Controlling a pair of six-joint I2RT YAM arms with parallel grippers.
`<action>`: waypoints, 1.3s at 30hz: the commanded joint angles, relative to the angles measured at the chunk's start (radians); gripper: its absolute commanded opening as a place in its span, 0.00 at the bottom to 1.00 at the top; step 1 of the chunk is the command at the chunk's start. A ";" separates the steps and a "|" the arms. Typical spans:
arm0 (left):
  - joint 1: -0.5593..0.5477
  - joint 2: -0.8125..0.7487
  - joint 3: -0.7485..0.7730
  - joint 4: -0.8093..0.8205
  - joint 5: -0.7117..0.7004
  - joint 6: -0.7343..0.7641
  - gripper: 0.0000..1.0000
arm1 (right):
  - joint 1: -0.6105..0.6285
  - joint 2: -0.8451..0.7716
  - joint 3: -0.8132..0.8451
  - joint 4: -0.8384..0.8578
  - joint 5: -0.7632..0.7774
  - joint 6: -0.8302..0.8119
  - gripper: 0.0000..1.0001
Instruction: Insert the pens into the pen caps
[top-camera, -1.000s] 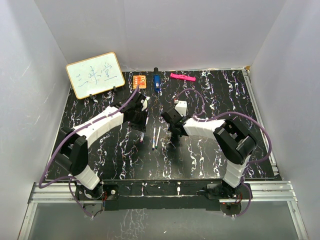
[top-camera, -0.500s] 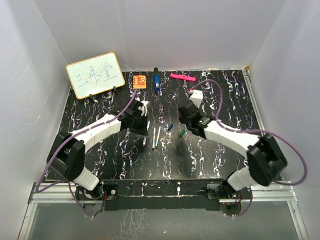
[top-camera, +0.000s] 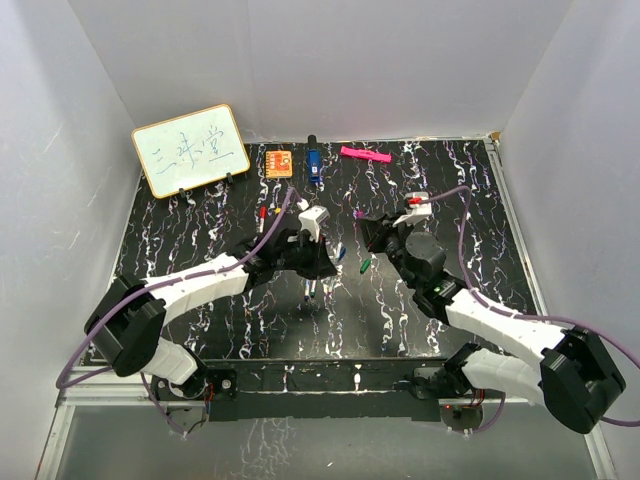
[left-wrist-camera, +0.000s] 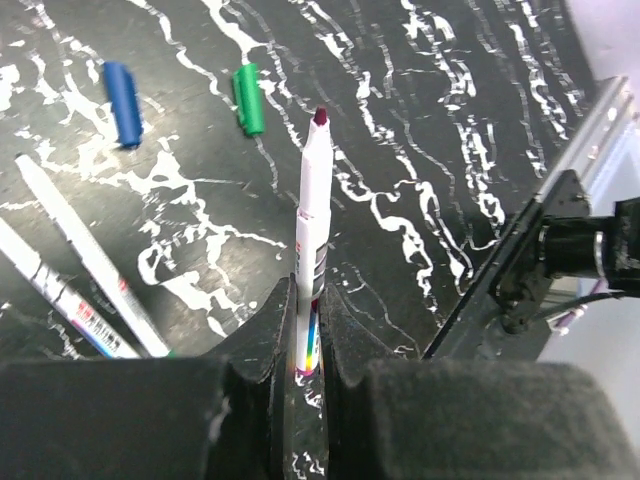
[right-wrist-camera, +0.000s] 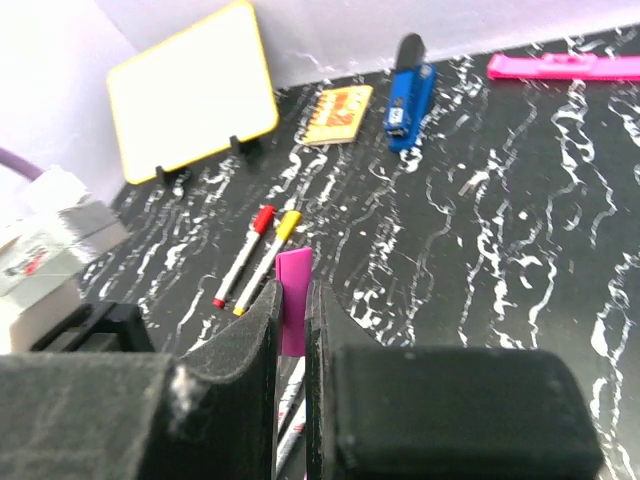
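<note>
Red-capped pen (right-wrist-camera: 243, 258) and yellow-capped pen (right-wrist-camera: 267, 262) lie at back left, done. Left end effector (left-wrist-camera: 308, 300) is clamped on the purple-tip pen (left-wrist-camera: 312, 200), up off the desk (top-camera: 200, 300) and swung to centre in the last second. Bare pens (left-wrist-camera: 90, 250), blue cap (left-wrist-camera: 124, 102) and green cap (left-wrist-camera: 248, 97) are loose below. Right end effector (right-wrist-camera: 292, 295) is clamped on the purple cap (right-wrist-camera: 294, 275) and has also lifted, facing the left. Mating looks next, three to go.

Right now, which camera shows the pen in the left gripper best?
Left wrist: the pen stands clamped in the left gripper, dark tip uncapped. In the top view the gripper hides it; the right wrist view misses it.
</note>
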 joint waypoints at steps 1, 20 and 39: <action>-0.005 -0.047 -0.039 0.251 0.101 -0.046 0.00 | 0.000 -0.042 -0.025 0.242 -0.103 -0.035 0.00; -0.010 -0.044 -0.034 0.403 0.157 -0.087 0.00 | -0.001 -0.032 -0.106 0.457 -0.136 -0.001 0.00; -0.015 -0.074 -0.045 0.428 0.193 -0.093 0.00 | 0.000 -0.012 -0.094 0.455 -0.102 -0.015 0.00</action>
